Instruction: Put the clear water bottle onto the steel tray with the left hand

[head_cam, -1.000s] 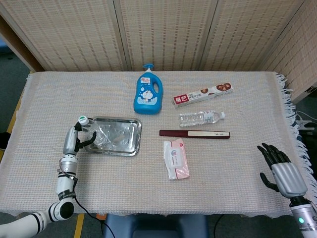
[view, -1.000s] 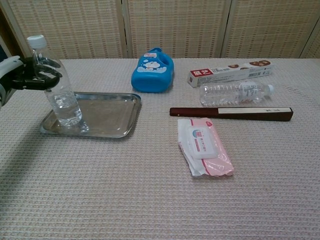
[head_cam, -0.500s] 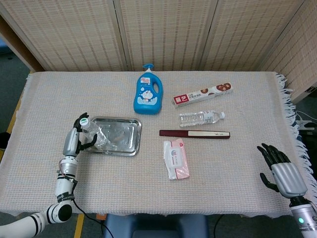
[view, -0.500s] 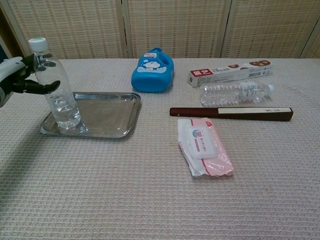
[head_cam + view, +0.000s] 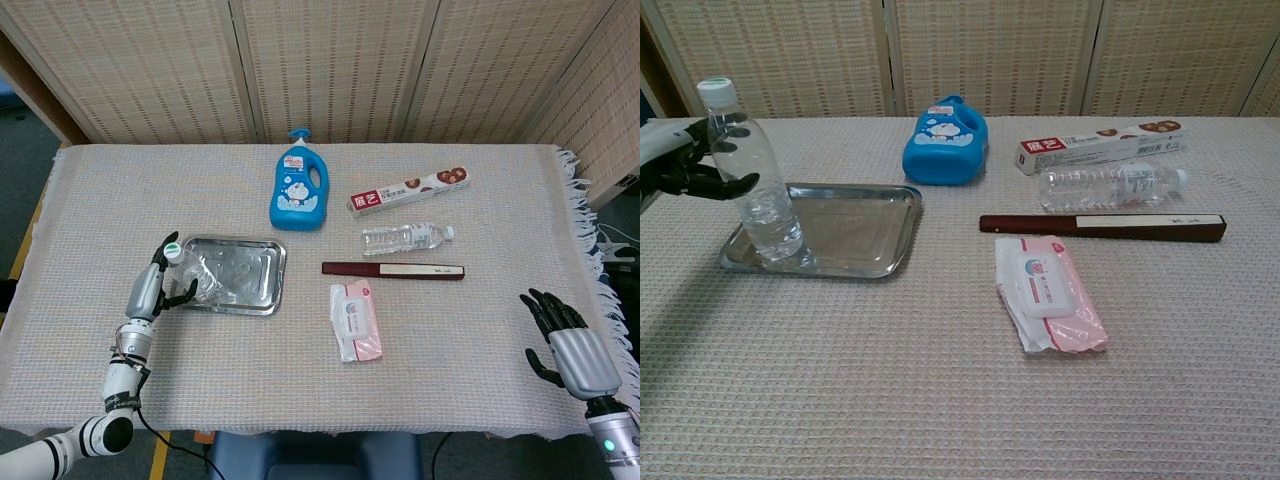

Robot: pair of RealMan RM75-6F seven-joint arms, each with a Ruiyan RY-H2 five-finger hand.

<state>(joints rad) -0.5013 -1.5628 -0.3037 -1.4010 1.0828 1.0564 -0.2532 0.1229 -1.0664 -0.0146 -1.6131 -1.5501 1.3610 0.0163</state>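
A clear water bottle (image 5: 192, 273) (image 5: 758, 190) with a white cap stands upright on the left end of the steel tray (image 5: 248, 278) (image 5: 860, 228). My left hand (image 5: 150, 287) (image 5: 678, 165) is just left of the bottle with its fingers spread. They no longer wrap the bottle, and the thumb tip reaches close to its side. My right hand (image 5: 568, 345) hangs open with spread fingers over the table's near right corner, in the head view only.
A second clear bottle (image 5: 406, 238) (image 5: 1112, 185) lies on its side at centre right. Around it are a blue detergent bottle (image 5: 299, 190) (image 5: 945, 142), a long printed box (image 5: 410, 190), a dark red case (image 5: 393, 270) and a pink wipes pack (image 5: 355, 320).
My left hand's fingers have come off the bottle and the hand has opened beside it. The bottle stays standing on the tray.
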